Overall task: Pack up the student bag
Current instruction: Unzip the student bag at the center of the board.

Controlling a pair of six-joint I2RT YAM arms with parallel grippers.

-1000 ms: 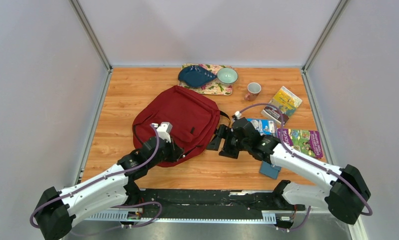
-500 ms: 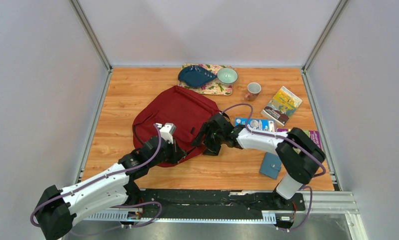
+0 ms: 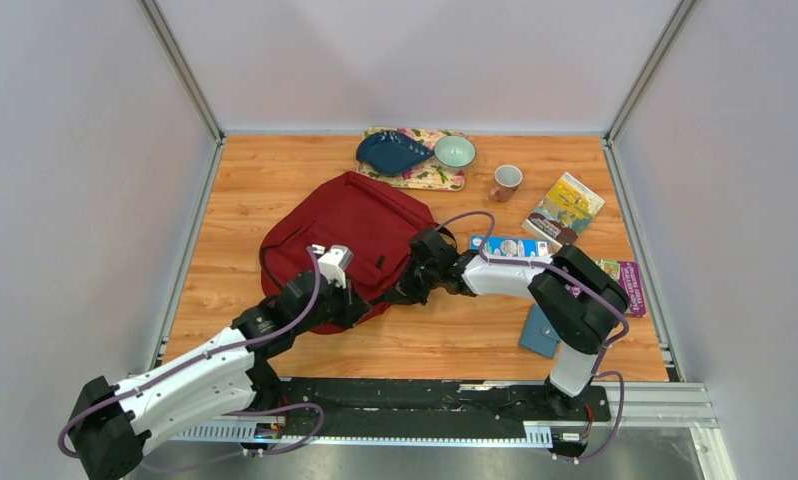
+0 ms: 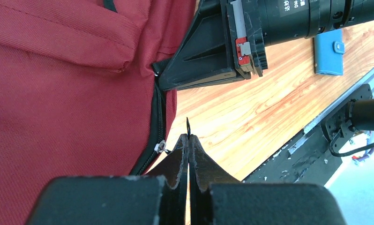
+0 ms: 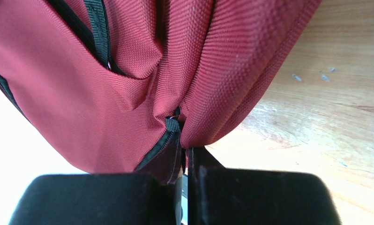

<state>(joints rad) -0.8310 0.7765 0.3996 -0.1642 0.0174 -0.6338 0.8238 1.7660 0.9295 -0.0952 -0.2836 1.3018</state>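
Observation:
The student bag (image 3: pixel 345 232) is a large dark red backpack lying flat at the middle of the table. My left gripper (image 3: pixel 361 306) sits at its near right edge. In the left wrist view that gripper (image 4: pixel 188 137) is shut on the thin black zipper pull, beside the silver slider (image 4: pixel 160 147) on the black zipper. My right gripper (image 3: pixel 404 290) is at the same edge from the right. In the right wrist view it (image 5: pixel 184 153) is shut on the bag's red fabric (image 5: pixel 129 93) at the zipper's end, and the cloth bunches above the jaws.
A blue wallet (image 3: pixel 540 332) lies near the front right edge. A blue-white carton (image 3: pixel 510 246) and two books (image 3: pixel 565 208) (image 3: pixel 623 276) lie at the right. At the back are a mug (image 3: pixel 505 181) and a floral tray (image 3: pixel 445 183) with a blue cap (image 3: pixel 392 152) and a green bowl (image 3: pixel 454 151).
The right arm swung left from the carton to the bag's near right edge and its jaws went from open to shut on the fabric. The left gripper stayed shut and hardly moved.

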